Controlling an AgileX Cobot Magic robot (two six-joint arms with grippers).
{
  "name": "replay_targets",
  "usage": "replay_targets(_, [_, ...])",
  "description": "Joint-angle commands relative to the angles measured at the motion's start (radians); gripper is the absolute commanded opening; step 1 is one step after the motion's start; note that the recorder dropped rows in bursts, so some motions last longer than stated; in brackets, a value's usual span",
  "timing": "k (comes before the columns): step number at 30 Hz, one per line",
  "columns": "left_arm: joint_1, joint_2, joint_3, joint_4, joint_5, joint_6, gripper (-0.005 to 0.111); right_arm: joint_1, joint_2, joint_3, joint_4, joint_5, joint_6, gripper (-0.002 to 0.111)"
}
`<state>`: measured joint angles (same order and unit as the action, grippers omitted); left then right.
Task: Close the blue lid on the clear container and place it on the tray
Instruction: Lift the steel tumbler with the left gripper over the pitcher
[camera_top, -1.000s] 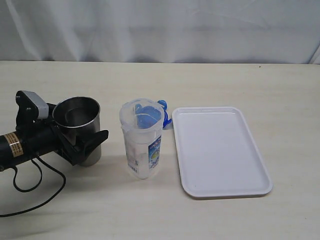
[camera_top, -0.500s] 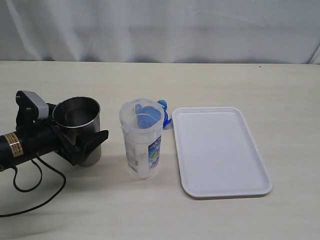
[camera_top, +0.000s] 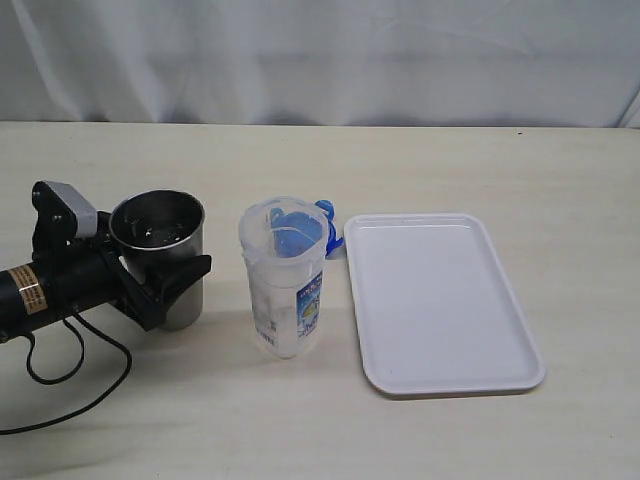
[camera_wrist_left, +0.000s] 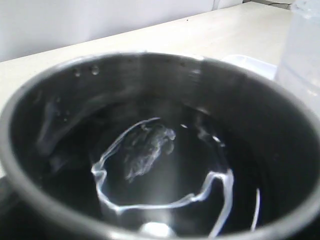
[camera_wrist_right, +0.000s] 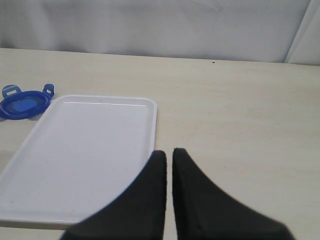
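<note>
The container stands upright and open on the tabletop, just left of the tray and not touching it. The lid lies flat on the tabletop behind the container, just off the tray's far left corner. Neither is on the tray, so none of the task is done yet.

The left tool straddles a steel cup that stands near the container's left. Its near finger lies against the cup's wall and the far one is hidden, but the tool is clamping the cup. The left wrist view shows water in the cup. The right tool hangs pressed together and empty to the right of the tray.

The step in hand looks like securing the cup, whether to pour or to clear room I cannot say. To do it well:

- Grip the cup squarely and keep it level, since the water will slosh.
- Move it slowly and keep its rim from knocking the container, which is tall, narrow and probably easy to tip.
- For the lid, the right tool must spread first, then take it by one flap or its edge.
- Centre the lid over the mouth before pressing, and steady the container with the other arm.
</note>
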<state>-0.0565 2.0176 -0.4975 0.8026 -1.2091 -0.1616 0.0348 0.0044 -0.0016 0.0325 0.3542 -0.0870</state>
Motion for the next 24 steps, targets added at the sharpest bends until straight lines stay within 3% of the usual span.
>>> replay_targets(1, [-0.004,0.0,-0.004,0.02,-0.012,-0.007,0.023,0.002,-0.004,0.002,0.004,-0.013,-0.003,0.005])
replay_targets(4, [-0.004,0.0,-0.004,0.039,-0.012,-0.007,0.0,0.002,-0.004,0.002,0.004,-0.013,-0.003,0.005])
replay_targets(24, [-0.01,-0.234,-0.01,-0.018,-0.012,-0.025,0.0,0.002,-0.004,0.002,0.004,-0.013,-0.003,0.005])
